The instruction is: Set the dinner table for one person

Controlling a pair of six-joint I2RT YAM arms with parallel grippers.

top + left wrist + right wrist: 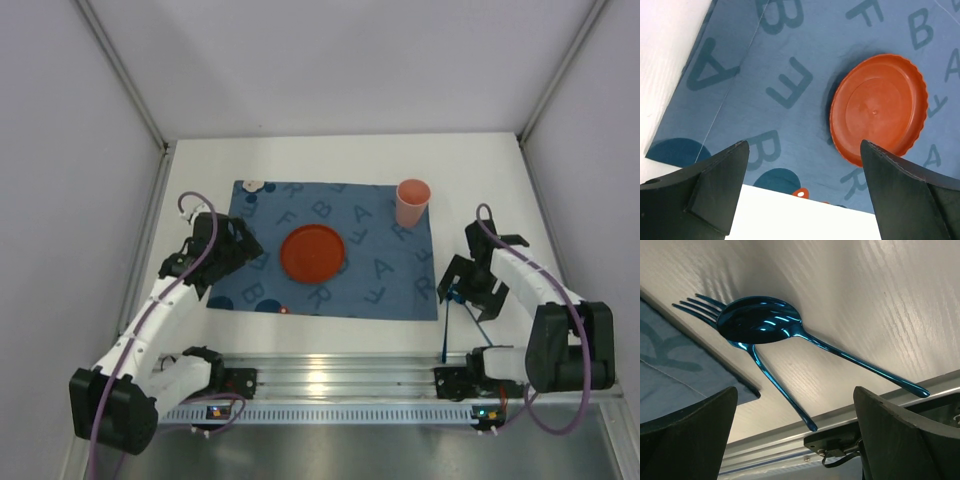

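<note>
Right jaws wide over spoon (760,325) lying on fork (781,391), beside mat (670,371).

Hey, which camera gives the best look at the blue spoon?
The right wrist view: the spoon shows whole and close, bowl lying on the fork. The top view shows only thin blue slivers; the left wrist view misses it.
</note>
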